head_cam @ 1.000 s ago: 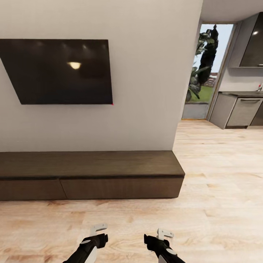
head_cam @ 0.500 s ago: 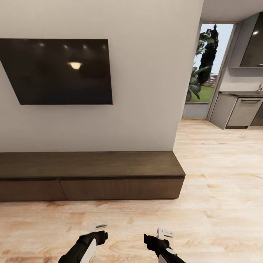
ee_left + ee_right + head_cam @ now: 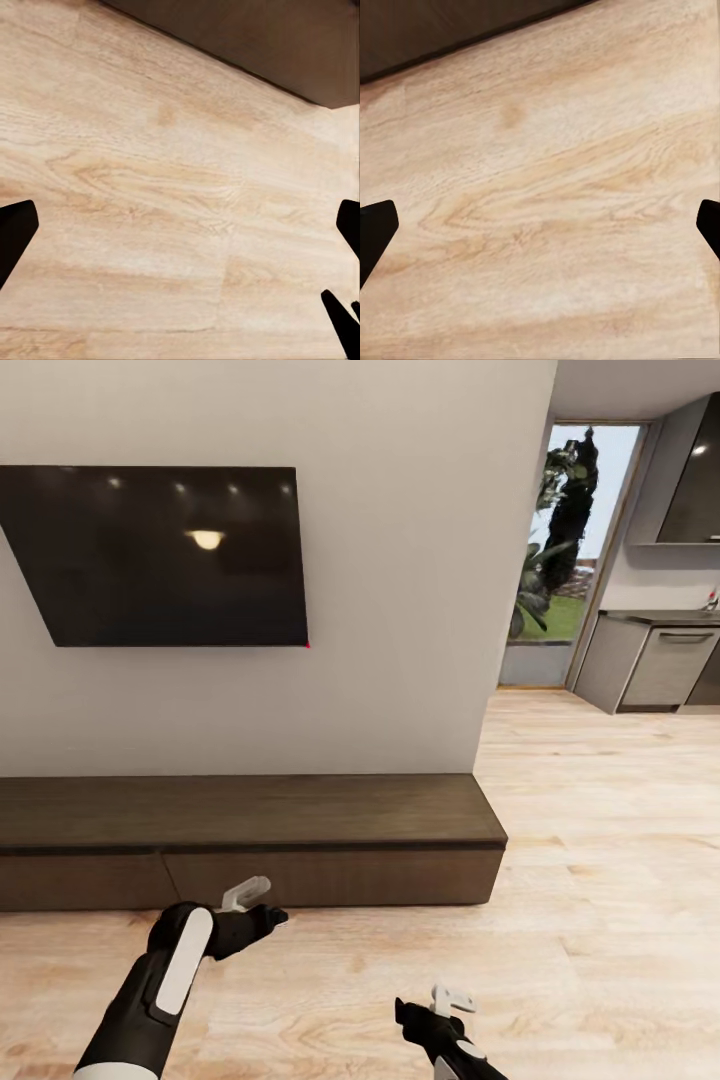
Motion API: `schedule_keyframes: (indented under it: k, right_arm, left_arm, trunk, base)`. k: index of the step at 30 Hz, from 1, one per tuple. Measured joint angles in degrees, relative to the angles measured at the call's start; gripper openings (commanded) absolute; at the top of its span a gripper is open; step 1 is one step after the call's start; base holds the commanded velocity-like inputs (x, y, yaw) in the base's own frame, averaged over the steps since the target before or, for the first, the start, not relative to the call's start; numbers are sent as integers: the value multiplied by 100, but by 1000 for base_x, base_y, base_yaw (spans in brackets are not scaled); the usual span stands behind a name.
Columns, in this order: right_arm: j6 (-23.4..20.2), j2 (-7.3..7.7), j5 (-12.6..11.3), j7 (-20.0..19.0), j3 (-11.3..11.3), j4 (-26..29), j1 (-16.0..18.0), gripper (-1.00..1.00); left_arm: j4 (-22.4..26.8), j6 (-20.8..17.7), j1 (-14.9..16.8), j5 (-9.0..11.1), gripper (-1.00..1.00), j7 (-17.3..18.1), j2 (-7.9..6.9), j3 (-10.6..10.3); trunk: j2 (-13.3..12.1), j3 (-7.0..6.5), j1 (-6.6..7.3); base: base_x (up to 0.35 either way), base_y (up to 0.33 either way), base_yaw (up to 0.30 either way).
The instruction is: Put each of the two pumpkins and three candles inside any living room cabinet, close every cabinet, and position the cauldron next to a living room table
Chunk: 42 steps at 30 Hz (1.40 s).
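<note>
Two grippers are at work in front of the cabinet (image 3: 250,840), the long low dark-wood unit standing closed against the wall under the television (image 3: 160,555): the left gripper (image 3: 250,905) reaches out low, just before the front panel, its jaws spread wide and empty, while the right gripper (image 3: 440,1015) hangs back over the floor (image 3: 600,880), likewise spread. Neither pumpkins nor candles are in hand, so the step looks like opening a door. With no handle, I would hook a fingertip behind the panel's edge or seam and pull slowly outward
</note>
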<state>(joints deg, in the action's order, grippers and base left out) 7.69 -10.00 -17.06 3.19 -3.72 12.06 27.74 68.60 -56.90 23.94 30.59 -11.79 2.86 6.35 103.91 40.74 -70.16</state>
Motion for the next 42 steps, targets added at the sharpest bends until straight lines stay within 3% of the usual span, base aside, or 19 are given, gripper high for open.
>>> schedule_keyframes:
  k: [5, 11, 14, 16, 17, 19, 20, 23, 26, 28, 29, 30, 33, 36, 42]
  right_arm:
    - [23, 0, -198, 0, -2, 16, 0, 100]
    - [65, 4, -399, -164, 14, 19, 0, 100]
    - [23, 44, -921, -753, 17, 23, -1, 100]
    - [-12, 202, -1620, -1463, 19, 20, -1, 100]
    - [-25, 241, -1822, -1637, 17, 19, -1, 100]
    - [-82, 344, -2574, -2131, 22, 8, -1, 100]
    - [-90, 378, -2923, -2265, 24, 14, -1, 100]
    - [-59, 427, -3587, -2431, 24, 28, -1, 100]
    - [-47, 505, -3890, -2516, 33, 36, -1, 100]
    - [-44, 654, -4137, -2552, 50, 37, -1, 100]
    - [-44, 724, -4414, -2568, 99, 39, -1, 100]
    - [-45, 754, -4565, -2579, 129, 39, -1, 100]
    - [-76, 849, -5514, -2878, 344, 40, -1, 100]
    - [-98, 887, -5967, -3165, 418, 42, -1, 100]
    - [-37, 937, -6161, -3341, 436, 293, 15, 100]
  left_arm:
    - [88, -29, -6, 187, 100, 0, -37, -15]
    - [149, -34, -7, 450, 100, 1, -44, -17]
    - [167, -34, -7, 699, 100, 1, -51, -35]
    - [173, -34, -7, 826, 100, 1, -53, -114]
    - [173, -34, -7, 844, 100, 1, -53, -142]
    - [173, -34, -7, 915, 100, 1, -53, -213]
    - [173, -36, -7, 960, 100, 1, -57, -230]
    - [167, -38, -11, 1149, 100, 2, -104, -251]
    - [151, -45, -14, 1497, 100, 2, -290, -247]
    - [136, -46, -14, 1925, 100, 3, -528, -251]
    - [125, -44, -14, 2202, 100, 3, -669, -254]
    - [119, -42, -15, 2341, 100, 3, -737, -256]
    - [103, -40, -15, 2980, 100, 4, -1078, -306]
    - [99, -39, -15, 3259, 100, 4, -1231, -446]
    - [97, -44, -15, 3394, 100, 5, -1272, -642]
  trunk:
    - [0, 0, 0]
    - [239, 107, -131]
    - [360, 161, -197]
    - [440, 197, -241]
    - [480, 215, -263]
    - [560, 251, -307]
    - [600, 269, -329]
    - [721, 323, -395]
    - [841, 377, -461]
    - [921, 413, -505]
    - [961, 431, -527]
    - [1001, 449, -549]
    - [1122, 502, -615]
    - [1242, 556, -680]
    - [1483, 664, -812]
  base:
    - [0, 0, 0]
    - [0, 0, 0]
    - [0, 0, 0]
    - [0, 0, 0]
    - [0, 0, 0]
    - [0, 0, 0]
    - [0, 0, 0]
    - [0, 0, 0]
    - [0, 0, 0]
    - [0, 0, 0]
    - [0, 0, 0]
    - [0, 0, 0]
    - [0, 0, 0]
    - [0, 0, 0]
    - [0, 0, 0]
